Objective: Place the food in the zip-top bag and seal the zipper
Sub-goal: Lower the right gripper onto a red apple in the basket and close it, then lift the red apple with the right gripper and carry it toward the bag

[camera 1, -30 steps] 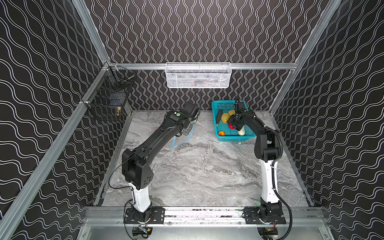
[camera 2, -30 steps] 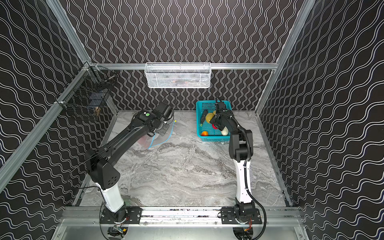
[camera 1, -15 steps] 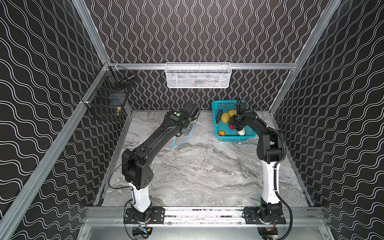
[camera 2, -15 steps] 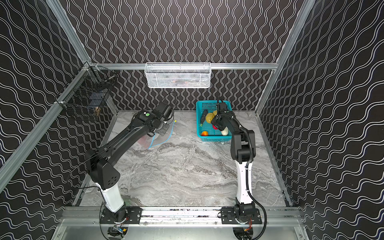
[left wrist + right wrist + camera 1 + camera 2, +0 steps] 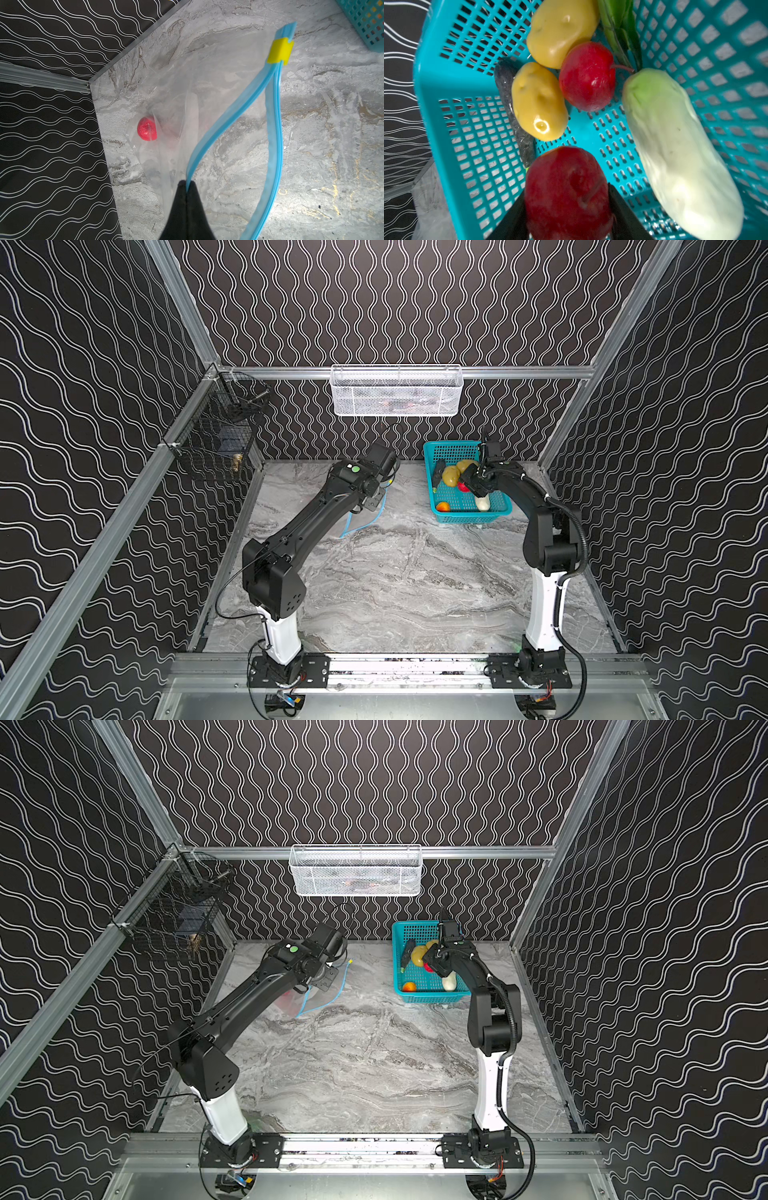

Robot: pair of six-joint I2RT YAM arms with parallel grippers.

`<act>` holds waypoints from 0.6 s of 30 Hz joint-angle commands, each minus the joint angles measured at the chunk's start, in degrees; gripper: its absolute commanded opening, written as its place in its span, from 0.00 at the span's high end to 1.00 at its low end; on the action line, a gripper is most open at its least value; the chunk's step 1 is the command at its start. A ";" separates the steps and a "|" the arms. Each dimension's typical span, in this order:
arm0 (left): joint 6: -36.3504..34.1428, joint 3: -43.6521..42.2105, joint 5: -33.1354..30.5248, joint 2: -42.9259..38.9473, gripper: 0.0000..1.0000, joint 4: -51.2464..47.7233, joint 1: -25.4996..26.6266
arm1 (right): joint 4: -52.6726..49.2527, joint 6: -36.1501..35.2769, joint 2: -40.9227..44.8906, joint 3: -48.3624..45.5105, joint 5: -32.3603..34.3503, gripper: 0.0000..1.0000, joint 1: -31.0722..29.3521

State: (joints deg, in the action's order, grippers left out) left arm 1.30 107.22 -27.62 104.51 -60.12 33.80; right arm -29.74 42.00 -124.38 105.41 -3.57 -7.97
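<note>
The transparent zip-top bag lies on the marble table with its mouth gaping. My left gripper is shut on one lip of the blue zipper; the yellow slider sits at the far end. One red tomato lies inside the bag. My right gripper is shut on a red tomato in the teal basket. Beside it lie two potatoes, another tomato, a radish, a dark cucumber and a green vegetable.
A small orange piece lies at the basket's near corner. A white mesh basket hangs on the back wall and a black wire basket on the left wall. The bag sits near the back left corner.
The right gripper's jaws have narrowed onto the red tomato in the basket. The left arm and the bag have not moved.
</note>
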 commanded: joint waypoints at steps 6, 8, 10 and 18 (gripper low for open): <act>0.03 0.23 1.07 -0.37 1.00 -0.18 -0.05 | 3.50 1.05 4.34 -3.72 -2.41 0.54 -0.02; 0.06 0.31 1.16 -0.36 1.00 -0.31 -0.05 | 4.21 1.25 5.60 -5.07 -2.97 0.54 -0.02; 0.13 0.19 1.28 -0.57 1.00 -0.31 0.04 | 4.97 1.46 6.87 -6.57 -3.45 0.54 0.04; 0.29 -2.21 2.75 -1.74 1.00 1.28 0.00 | 8.97 2.71 12.90 -12.56 -7.15 0.56 -0.03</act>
State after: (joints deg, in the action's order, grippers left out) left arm 1.32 105.65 -26.13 103.28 -59.70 33.82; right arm -24.21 43.35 -113.32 94.19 -8.47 -7.97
